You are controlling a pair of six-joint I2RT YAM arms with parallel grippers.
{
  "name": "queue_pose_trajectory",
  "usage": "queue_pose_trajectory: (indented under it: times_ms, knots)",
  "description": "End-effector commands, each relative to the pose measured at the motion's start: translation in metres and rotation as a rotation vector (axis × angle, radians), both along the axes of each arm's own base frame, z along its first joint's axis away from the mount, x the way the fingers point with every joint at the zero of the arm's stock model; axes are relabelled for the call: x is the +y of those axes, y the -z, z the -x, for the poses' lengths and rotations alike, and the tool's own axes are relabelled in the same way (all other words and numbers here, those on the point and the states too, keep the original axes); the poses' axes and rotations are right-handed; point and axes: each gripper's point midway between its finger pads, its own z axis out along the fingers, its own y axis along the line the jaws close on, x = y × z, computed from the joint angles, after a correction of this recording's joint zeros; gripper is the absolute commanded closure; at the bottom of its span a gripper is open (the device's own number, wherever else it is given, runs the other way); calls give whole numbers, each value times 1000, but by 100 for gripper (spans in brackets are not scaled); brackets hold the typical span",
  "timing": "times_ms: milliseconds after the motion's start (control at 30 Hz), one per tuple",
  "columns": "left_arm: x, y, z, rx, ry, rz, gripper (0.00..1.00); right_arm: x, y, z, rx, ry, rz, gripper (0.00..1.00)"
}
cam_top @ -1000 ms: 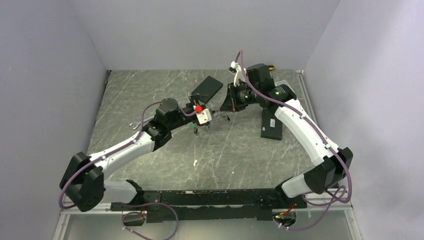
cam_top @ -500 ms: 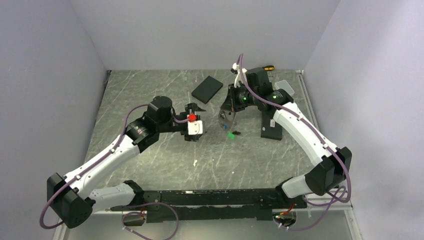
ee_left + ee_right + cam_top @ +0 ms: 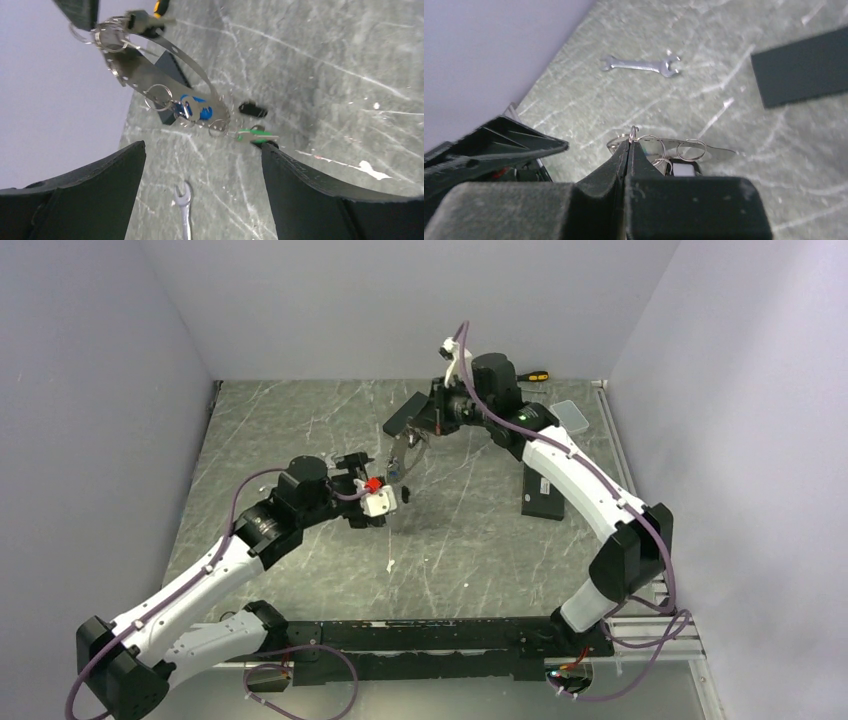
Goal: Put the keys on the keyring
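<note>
Wrench point(image 3: 185, 210), silver and open-ended, lies flat on the grey veined table point(image 3: 300, 430), well to the left of the black pad point(image 3: 398, 420) and nearer the arm bases. Left gripper point(image 3: 202, 150), left of the pad and nearer than it, has its two black fingers point(image 3: 85, 195) spread wide with nothing between them; it faces the hanging loop without touching it. Keyring point(image 3: 137, 75), a thin silver loop carrying several small split rings, hangs tilted above the table just in front of the pad's near edge. Keys point(image 3: 196, 109) hang at its lower end, one blue-headed and beside it a green-headed key point(image 3: 252, 135); whether a small black piece point(image 3: 252, 109) next to them hangs or lies on the table cannot be told. Right gripper point(image 3: 628, 145), over the pad's right part, is pressed fully together on the top of the loop and carries it. Right of the pad lie a black slab point(image 3: 545, 502), a clear box point(image 3: 566, 415) and a yellow-handled screwdriver point(image 3: 537, 375).
</note>
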Motion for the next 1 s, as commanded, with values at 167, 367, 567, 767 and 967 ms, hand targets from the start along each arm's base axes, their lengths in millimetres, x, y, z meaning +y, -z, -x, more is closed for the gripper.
queue_pose_trajectory:
  times_ms: [167,367,567,767,967]
  knots:
    - [34,-15,-19,-101,-192,43,10,71,-18,0,-166,-73,51,100]
    - [35,1,-21,-67,-189,30,11,3,83,9,17,108,218,100]
    - [28,12,-28,-43,-162,23,11,-57,187,42,304,125,421,100]
    - [22,18,-30,-10,-142,20,13,-57,236,51,485,40,561,100]
    - [34,27,-29,-2,-182,5,12,-41,233,47,478,-23,532,55]
